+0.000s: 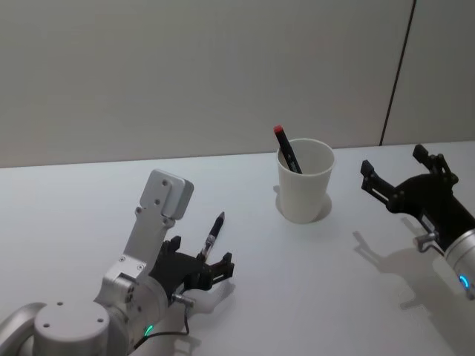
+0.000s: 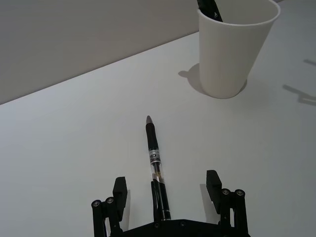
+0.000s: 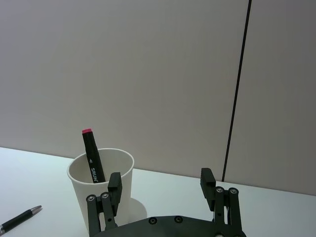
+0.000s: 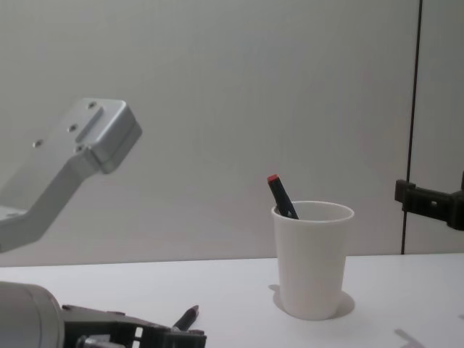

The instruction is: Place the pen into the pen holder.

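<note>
Lying flat on the surface, the pen sits between the released jaws of the left gripper in the head view; slim, stiff, likely slippery, best pinched mid-barrel. Left wrist: the pen holder stands well apart from it. Right wrist: the right gripper, jaws released, hovers near the holder. Chest: a red-capped marker leans inside, narrowing the opening.

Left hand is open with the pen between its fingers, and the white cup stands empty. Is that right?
Not quite. The pen holder is not empty: the head view shows a red-capped black marker standing in it. The rest holds: the left hand is open with the pen between its fingers. The right hand hovers open nearby.
</note>
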Available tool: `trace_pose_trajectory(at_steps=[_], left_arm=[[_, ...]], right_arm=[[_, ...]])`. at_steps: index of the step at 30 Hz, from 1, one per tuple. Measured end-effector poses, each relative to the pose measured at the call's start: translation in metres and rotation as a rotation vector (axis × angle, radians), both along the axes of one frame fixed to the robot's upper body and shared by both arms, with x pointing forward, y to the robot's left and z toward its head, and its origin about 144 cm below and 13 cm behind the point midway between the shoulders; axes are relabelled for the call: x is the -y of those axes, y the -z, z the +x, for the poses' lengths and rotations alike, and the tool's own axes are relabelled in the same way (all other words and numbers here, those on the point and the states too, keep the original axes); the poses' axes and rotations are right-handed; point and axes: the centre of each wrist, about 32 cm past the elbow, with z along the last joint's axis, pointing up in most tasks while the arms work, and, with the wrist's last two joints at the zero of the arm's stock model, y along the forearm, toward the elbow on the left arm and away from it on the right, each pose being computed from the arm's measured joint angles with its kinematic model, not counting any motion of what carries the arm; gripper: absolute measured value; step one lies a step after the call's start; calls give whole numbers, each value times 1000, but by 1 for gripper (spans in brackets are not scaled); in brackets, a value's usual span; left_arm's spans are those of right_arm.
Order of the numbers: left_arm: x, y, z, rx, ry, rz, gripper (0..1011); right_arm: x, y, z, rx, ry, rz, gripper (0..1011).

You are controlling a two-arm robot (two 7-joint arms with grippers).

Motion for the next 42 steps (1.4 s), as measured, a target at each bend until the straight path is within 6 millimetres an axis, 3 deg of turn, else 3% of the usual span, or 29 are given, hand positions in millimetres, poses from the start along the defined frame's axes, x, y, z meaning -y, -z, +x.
trace_pose_trajectory(at_steps=[42], left_arm=[[13, 2, 11, -102, -46, 39, 1001]], right_arm=[[0, 0, 0, 0, 0, 0, 1001]])
